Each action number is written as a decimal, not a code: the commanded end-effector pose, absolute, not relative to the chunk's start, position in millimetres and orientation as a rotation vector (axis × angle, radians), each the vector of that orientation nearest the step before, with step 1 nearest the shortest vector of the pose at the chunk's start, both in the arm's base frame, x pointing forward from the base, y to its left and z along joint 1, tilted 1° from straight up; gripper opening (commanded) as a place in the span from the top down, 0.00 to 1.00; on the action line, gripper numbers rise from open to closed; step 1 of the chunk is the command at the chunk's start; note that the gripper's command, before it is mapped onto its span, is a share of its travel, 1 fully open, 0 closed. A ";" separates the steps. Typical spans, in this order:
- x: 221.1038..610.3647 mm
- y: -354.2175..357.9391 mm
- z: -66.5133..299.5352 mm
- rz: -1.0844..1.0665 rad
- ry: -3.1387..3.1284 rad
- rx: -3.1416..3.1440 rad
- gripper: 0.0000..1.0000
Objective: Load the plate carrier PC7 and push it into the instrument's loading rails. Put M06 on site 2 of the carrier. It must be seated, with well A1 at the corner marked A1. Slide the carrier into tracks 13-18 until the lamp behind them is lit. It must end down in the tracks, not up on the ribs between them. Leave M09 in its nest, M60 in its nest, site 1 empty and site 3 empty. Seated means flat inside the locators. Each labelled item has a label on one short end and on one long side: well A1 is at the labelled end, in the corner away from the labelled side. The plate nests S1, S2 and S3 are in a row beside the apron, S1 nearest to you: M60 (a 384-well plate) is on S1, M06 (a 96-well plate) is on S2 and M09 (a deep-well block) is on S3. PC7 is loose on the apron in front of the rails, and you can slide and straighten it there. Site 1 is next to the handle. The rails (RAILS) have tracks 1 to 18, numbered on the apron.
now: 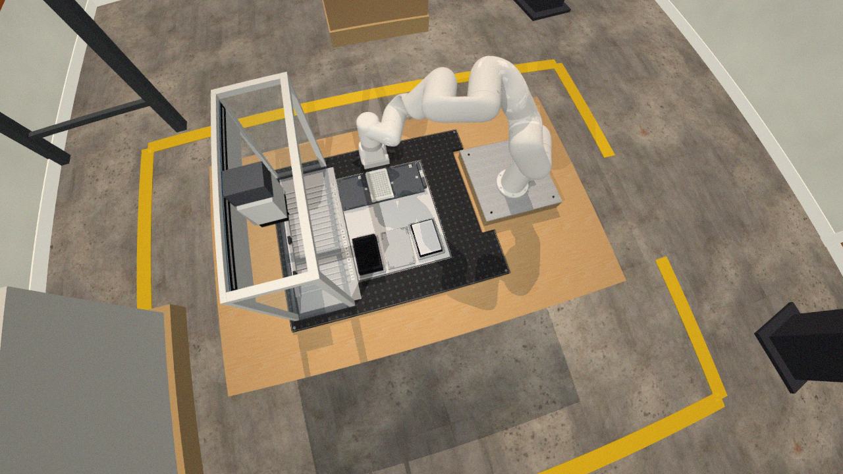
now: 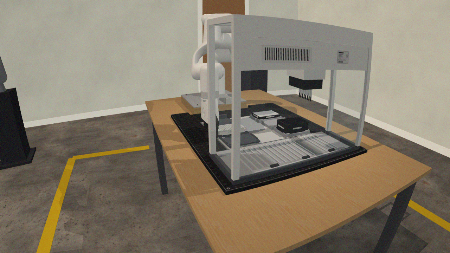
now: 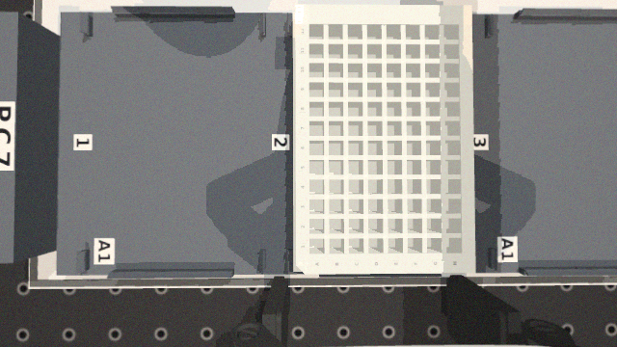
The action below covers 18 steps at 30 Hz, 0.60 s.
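Note:
M06 [image 1: 382,184] [image 2: 231,128] [image 3: 376,148], a cream 96-well plate, lies on site 2 of the dark carrier PC7 [image 1: 352,193] [image 2: 240,139] [image 3: 145,125]. It looks level; its well A1 corner is on the side of the A1 marks. Sites 1 and 3 are empty. PC7 lies on the apron, its far end close to the RAILS [image 1: 318,218] [image 2: 283,148]. My gripper [image 3: 366,303] is open and empty, its fingers past M06's column-1 end. M60 [image 1: 427,237] [image 2: 265,114] is on S1 and M09 [image 1: 367,253] [image 2: 290,125] on S3. The lamps' state cannot be made out.
The empty nest S2 [image 1: 398,247] lies between M60 and M09. The instrument's white frame [image 1: 300,188] [image 2: 236,103] stands over the rails, with a pipetting head [image 1: 259,203] [image 2: 305,82] hanging inside. A black perforated board [image 1: 460,206] surrounds the apron.

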State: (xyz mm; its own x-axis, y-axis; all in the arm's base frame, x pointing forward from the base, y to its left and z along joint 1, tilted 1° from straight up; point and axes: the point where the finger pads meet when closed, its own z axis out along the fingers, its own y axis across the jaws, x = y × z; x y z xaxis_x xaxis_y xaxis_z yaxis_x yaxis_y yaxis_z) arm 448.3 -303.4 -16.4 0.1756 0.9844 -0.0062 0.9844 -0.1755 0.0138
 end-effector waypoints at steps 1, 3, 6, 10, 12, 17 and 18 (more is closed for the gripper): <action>449.2 -307.4 -14.3 0.009 2.003 2.394 0.00; 449.0 -308.7 -14.3 0.009 2.003 2.394 0.00; 448.6 -310.7 -14.3 0.008 2.003 2.394 0.00; 448.3 -312.7 -14.3 0.008 2.003 2.394 0.00; 448.2 -313.3 -14.2 0.008 2.003 2.394 0.00; 447.6 -316.6 -14.2 0.008 2.003 2.394 0.00; 447.4 -317.3 -14.2 0.008 2.003 2.394 0.00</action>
State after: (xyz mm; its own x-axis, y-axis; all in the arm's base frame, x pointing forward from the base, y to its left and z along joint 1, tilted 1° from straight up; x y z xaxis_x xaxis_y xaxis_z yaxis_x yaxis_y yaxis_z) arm 446.5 -314.4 -15.9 0.1763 0.9843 -0.0069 0.9842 -0.1762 0.0148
